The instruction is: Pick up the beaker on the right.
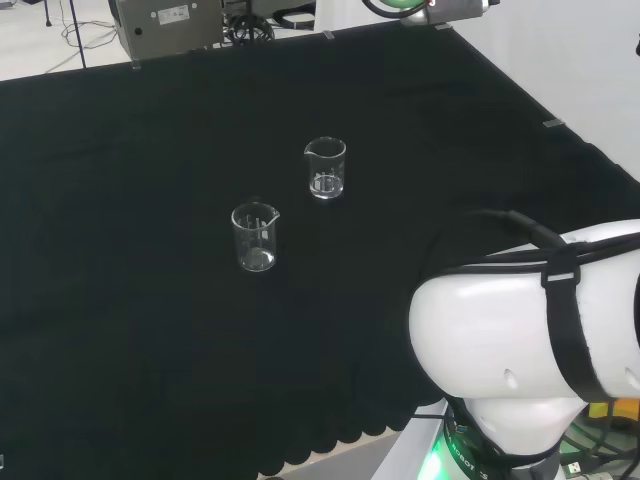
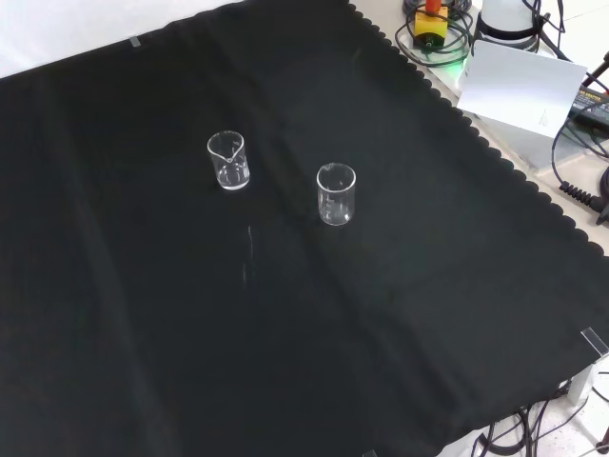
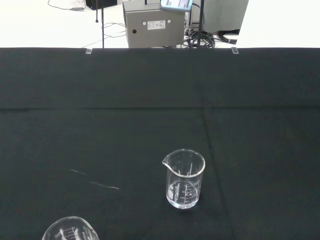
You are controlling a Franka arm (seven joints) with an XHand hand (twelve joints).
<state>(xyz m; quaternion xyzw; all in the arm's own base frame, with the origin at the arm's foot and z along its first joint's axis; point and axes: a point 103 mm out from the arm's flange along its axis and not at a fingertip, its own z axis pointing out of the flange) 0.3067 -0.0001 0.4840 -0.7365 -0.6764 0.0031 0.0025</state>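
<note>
On cloth (image 1: pixel 150 150) — two beakers (image 1: pixel 325 167) (image 1: pixel 255 236), upright, apart.

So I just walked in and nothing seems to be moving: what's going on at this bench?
Nothing is being handled yet. Two clear beakers stand upright and apart on the black cloth, one holds a little clear liquid, the other looks empty. In the head view one beaker is to the right and farther off, the other nearer and to the left. In the front view they are the left beaker and the right beaker. The arm sits back at the bench's edge, touching neither.
</note>
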